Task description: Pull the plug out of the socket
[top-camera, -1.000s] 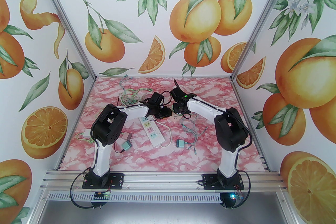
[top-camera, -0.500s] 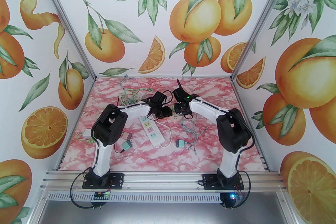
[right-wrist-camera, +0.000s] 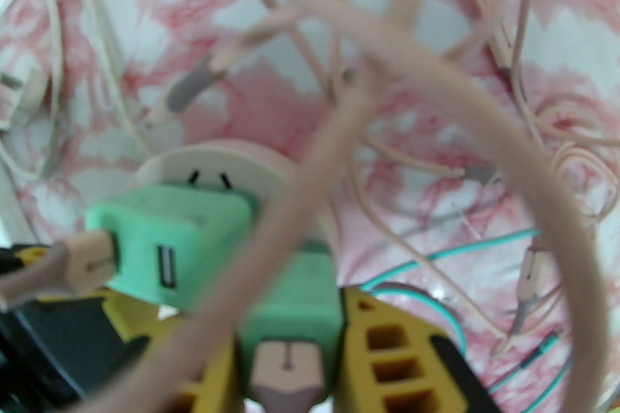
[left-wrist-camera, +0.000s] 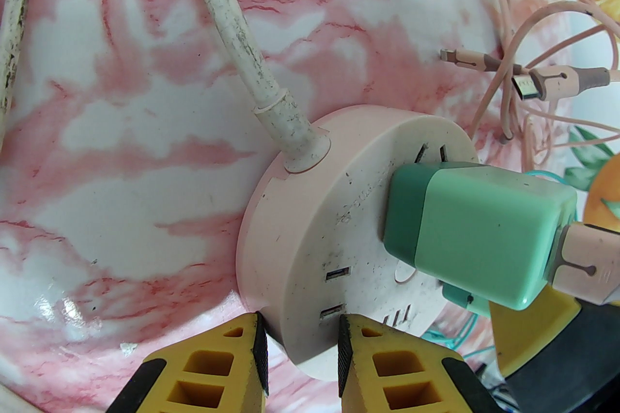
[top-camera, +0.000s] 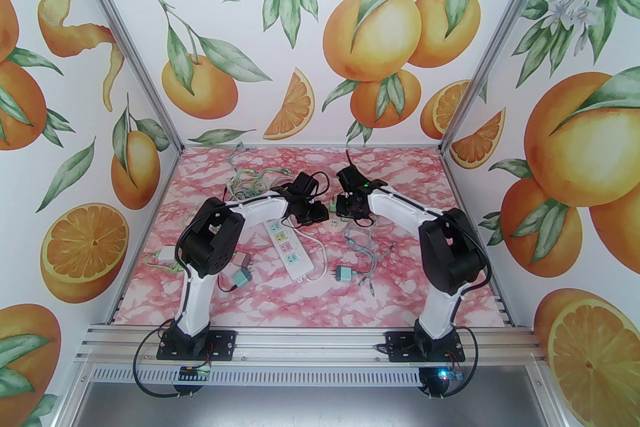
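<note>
A round pink socket (left-wrist-camera: 339,227) lies on the marbled table, also visible as the socket (top-camera: 336,226) and the socket (right-wrist-camera: 218,164). My left gripper (left-wrist-camera: 298,338) is shut on its near rim and, as the left gripper (top-camera: 320,215), stands just left of it. A large green plug (left-wrist-camera: 474,232) with a pink cable sits in the socket's face. Beside it, a second green plug (right-wrist-camera: 295,285) sits between the yellow fingers of my right gripper (right-wrist-camera: 290,319), which is shut on it. Whether its prongs are still in the socket is hidden. The right gripper (top-camera: 344,210) hangs over the socket.
A white power strip (top-camera: 286,250) lies left of the socket, its cord (left-wrist-camera: 227,14) running away. Loose pink cables (right-wrist-camera: 436,77) loop in front of the right wrist camera. Spare green chargers (top-camera: 344,274), (top-camera: 241,277) lie near the front, cable tangles (top-camera: 250,179) at the back.
The right arm has swung to the right and back, its wrist rising a little away from the socket. The left arm has stayed where it was, holding the socket.
</note>
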{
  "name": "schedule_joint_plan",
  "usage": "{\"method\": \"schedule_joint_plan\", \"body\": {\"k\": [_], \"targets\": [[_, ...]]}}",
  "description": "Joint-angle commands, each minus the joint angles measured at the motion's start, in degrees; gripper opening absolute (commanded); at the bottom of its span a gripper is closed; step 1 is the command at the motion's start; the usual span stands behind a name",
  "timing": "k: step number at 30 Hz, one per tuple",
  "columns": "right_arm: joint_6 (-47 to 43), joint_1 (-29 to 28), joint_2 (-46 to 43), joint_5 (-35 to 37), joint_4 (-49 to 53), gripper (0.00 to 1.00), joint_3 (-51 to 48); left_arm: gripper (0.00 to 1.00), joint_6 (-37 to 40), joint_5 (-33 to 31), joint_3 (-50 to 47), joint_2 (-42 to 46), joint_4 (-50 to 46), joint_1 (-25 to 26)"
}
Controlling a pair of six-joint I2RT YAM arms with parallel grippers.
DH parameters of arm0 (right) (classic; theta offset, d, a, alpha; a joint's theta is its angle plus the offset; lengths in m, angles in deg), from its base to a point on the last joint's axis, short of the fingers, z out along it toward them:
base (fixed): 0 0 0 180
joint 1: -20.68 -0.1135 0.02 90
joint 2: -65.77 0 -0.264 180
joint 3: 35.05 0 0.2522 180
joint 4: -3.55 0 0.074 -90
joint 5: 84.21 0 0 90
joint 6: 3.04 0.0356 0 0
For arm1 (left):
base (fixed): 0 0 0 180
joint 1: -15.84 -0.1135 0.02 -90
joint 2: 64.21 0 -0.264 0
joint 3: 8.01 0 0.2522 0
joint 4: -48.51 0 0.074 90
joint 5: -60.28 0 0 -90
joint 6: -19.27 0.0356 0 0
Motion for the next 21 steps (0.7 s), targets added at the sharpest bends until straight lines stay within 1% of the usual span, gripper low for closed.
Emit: {"method": "schedule_joint_plan", "body": {"k": [1,4,10,13,18,21], "targets": [[-2.0,-5.7,3.1,-2.8,4.1,0.26,3.6,0.28,1.7,-1.4,-0.5,-6.0,-6.1,2.0],[-2.8,-7.4,4.9,-0.4,6.4,0.26,5.5,0.28,2.0,-1.5,0.3,-6.4,-7.0,2.2],[-2.0,-7.4,4.3,-0.9,5.5,0.26,5.1,0.28,2.0,-2.0,0.5,-6.8,-8.1,2.3],[-1.1,-5.7,3.1,-3.7,4.2,0.26,4.2,0.28,2.0,-2.0,0.6,-7.1,-8.6,2.3],[1.1,-1.4,0.2,-9.2,0.6,0.26,1.3,0.27,1.9,-2.3,0.5,-7.5,-9.1,2.2],[1.6,0.4,-0.9,-11.0,-0.1,0.26,0.2,0.27,2.1,-2.4,0.5,-7.9,-9.7,2.3]]}}
